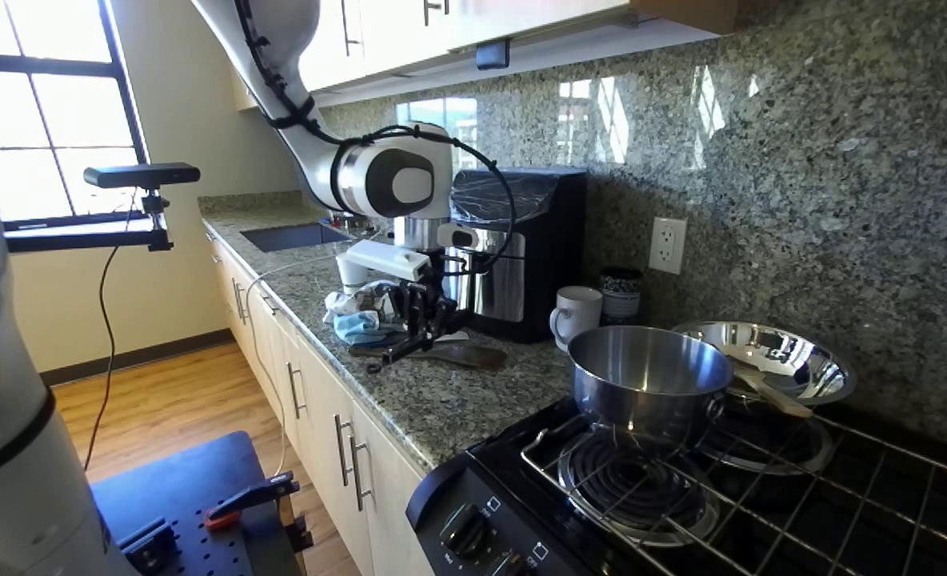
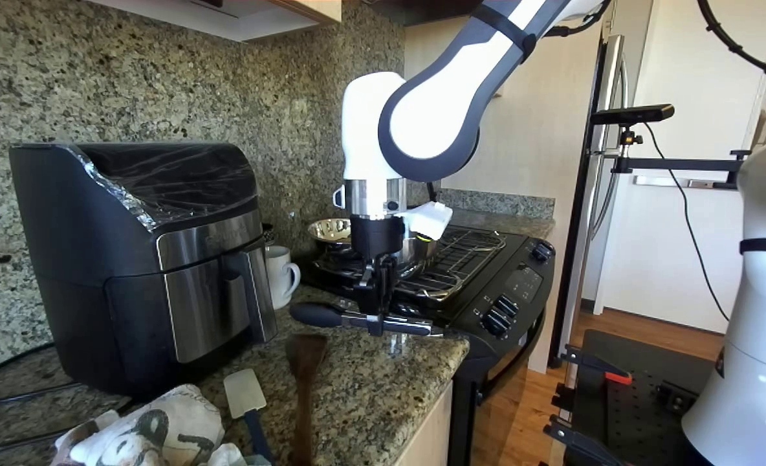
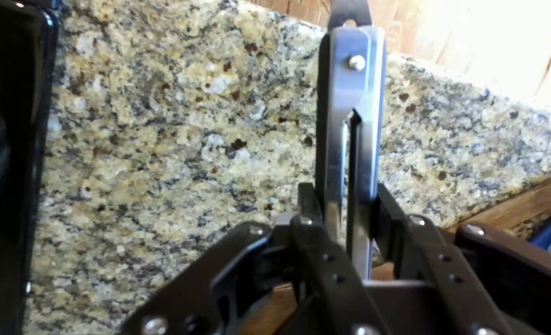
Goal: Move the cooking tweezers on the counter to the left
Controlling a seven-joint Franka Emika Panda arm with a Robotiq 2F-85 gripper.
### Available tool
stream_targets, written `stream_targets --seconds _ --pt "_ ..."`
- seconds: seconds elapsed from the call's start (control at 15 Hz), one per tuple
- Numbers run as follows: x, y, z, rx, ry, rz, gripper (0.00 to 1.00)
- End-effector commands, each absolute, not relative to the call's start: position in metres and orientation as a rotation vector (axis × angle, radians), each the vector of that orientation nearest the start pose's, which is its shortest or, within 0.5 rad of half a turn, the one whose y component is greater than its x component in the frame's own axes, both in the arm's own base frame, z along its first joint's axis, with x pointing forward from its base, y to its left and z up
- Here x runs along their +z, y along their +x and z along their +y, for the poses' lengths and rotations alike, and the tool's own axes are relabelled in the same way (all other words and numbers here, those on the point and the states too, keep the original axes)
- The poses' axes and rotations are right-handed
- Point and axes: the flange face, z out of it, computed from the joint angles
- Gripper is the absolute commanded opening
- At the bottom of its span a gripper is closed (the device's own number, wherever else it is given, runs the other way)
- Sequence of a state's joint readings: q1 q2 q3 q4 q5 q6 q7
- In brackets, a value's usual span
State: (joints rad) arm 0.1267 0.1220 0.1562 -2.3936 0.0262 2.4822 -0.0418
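Long silver-and-black metal cooking tweezers (image 2: 356, 320) are pinched by the black two-fingered gripper (image 3: 345, 190) over the speckled grey-brown granite counter (image 2: 383, 382) (near the black stove (image 2: 470, 305), btw), where space gets hogged by a dark-brown wooden spatula (image 2: 304, 382) and boxy black-and-steel air fryer (image 2: 137, 259).

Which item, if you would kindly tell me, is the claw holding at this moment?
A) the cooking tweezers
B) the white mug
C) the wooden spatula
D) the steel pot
A: in the wrist view the claw is closed from both sides on the steel arms of the cooking tweezers.
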Motion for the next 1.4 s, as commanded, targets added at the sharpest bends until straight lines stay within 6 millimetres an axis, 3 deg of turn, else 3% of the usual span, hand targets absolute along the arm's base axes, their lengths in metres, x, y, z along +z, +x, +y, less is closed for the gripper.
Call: stream_targets --seconds 0.0,0.47,0.93,1.33 --pt "0.274 0.471 0.155 0.104 -3.028 -0.599 0.08" --pt "0.27 0.468 0.176 0.114 -2.93 -0.855 0.08" --pt "0.261 0.486 0.197 0.073 -2.84 -1.055 0.08" --pt "0.237 0.504 0.21 0.077 -2.763 -1.149 0.08"
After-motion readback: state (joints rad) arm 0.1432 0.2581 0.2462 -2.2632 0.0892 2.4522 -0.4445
